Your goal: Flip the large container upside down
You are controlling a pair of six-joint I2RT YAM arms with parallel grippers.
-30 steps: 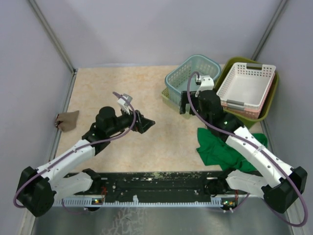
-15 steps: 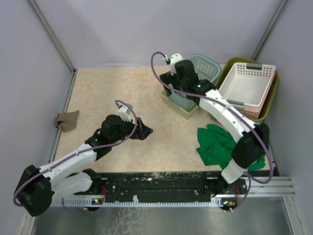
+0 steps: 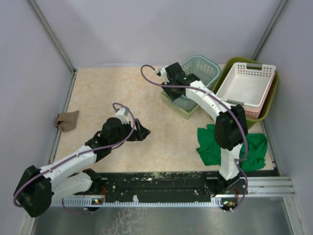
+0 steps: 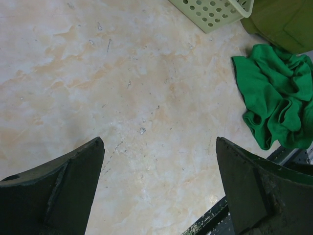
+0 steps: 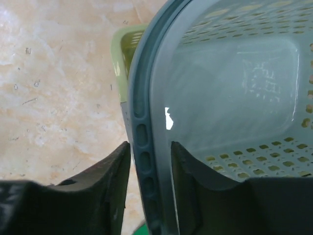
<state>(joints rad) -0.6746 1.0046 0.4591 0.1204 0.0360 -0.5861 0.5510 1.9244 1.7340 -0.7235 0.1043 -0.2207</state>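
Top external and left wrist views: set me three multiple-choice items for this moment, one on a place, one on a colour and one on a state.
1. The white basket sits
A. on the bare table
B. inside the large container
C. on top of a cloth

2. The cloth near the right arm's base is
A. green
B. red
C. white

3. The left end effector is
A. shut on a cloth
B. open, holding nothing
C. shut on a basket rim

Key: 1 B, the olive rim shows around the white basket on its far and right sides. 2 A, both views show a crumpled bright green cloth. 3 B, in the left wrist view its fingers stand wide apart with only table between them.
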